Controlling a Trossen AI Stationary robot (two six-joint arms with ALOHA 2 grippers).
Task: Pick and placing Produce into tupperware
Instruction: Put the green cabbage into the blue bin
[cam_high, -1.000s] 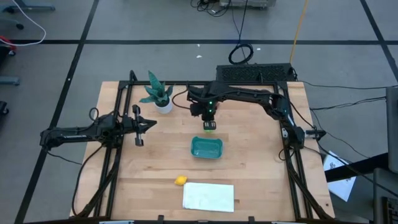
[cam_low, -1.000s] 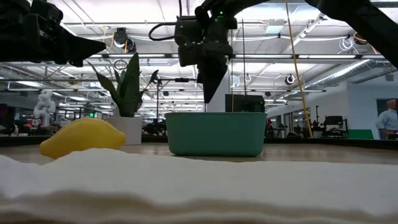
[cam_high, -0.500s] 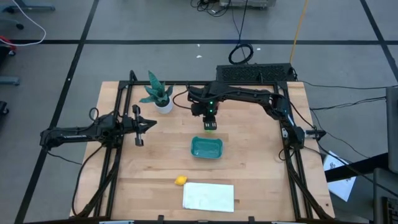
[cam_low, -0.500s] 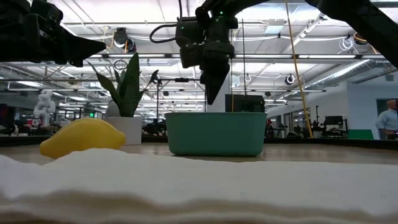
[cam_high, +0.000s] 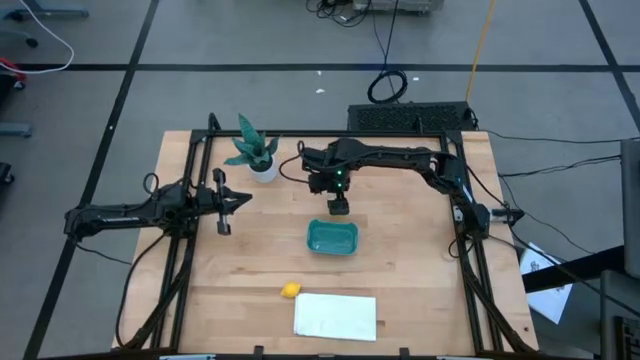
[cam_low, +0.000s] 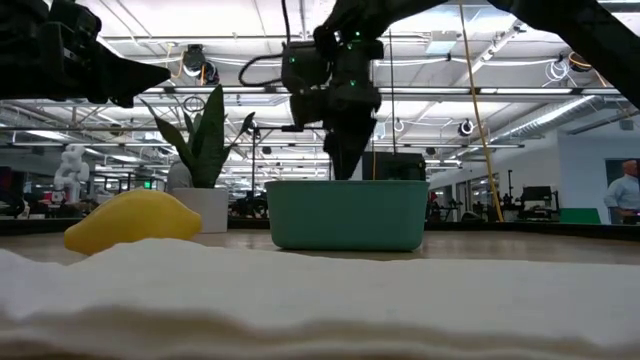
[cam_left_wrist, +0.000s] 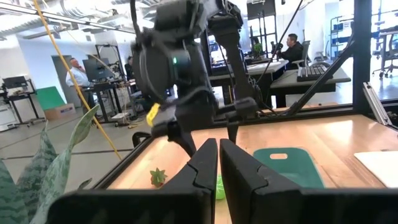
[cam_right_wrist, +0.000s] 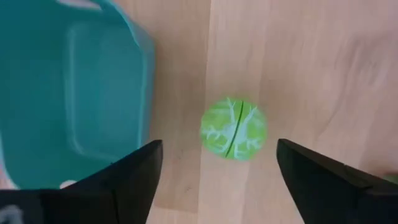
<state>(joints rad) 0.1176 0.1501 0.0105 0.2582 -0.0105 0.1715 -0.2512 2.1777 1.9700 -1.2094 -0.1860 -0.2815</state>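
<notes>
A light green ball (cam_right_wrist: 233, 127) lies on the wood table just beyond the far wall of the teal tupperware (cam_high: 332, 237). My right gripper (cam_right_wrist: 217, 149) hangs open above the ball, fingers pointing down on either side of it without touching. In the high view that gripper (cam_high: 339, 205) hides the ball. The yellow lemon-like piece (cam_high: 290, 290) rests on the table nearer the front edge. My left gripper (cam_high: 243, 198) waits shut and level at the table's left, holding nothing.
A potted green plant (cam_high: 255, 150) stands at the far left of the work area. A flat white sheet (cam_high: 335, 315) lies at the front edge beside the lemon. A small green leafy piece (cam_left_wrist: 158, 177) lies on the table beyond the green ball.
My right gripper has opened from shut to wide and sunk a little toward the green ball beyond the tupperware. The ball, the lemon and the tupperware have stayed in place.
</notes>
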